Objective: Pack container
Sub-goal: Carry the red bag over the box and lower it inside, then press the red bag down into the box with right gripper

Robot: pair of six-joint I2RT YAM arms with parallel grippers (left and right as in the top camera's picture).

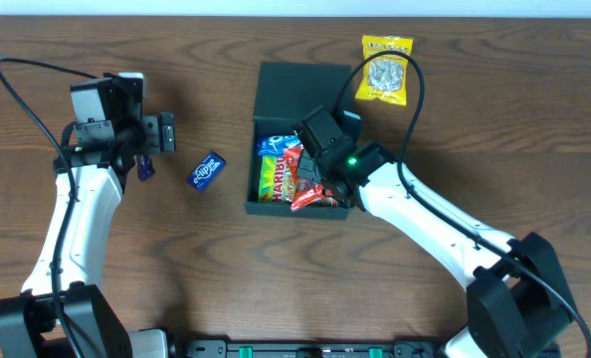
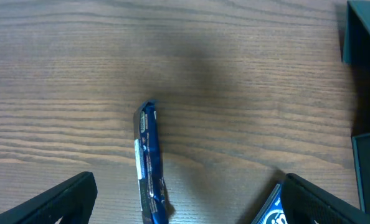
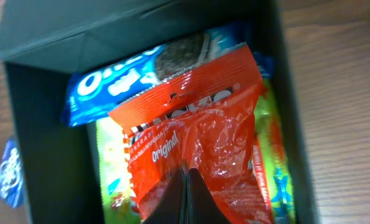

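The dark teal container (image 1: 264, 207) sits mid-table with its lid (image 1: 300, 88) open toward the back. In it lie a blue Oreo packet (image 3: 123, 78), a green-yellow Haribo packet (image 1: 270, 179) and a red packet (image 3: 197, 124). My right gripper (image 3: 186, 183) is inside the container (image 3: 42, 143), shut on the red packet (image 1: 305, 194). My left gripper (image 2: 186, 186) is open at the left, low over the table. A thin blue packet (image 2: 149, 162) stands on edge between its fingers, touching neither.
A second blue packet (image 1: 207, 171) lies on the table between my left gripper (image 1: 151, 149) and the container; it also shows in the left wrist view (image 2: 269, 210). A yellow packet (image 1: 385, 70) lies behind the container at the right.
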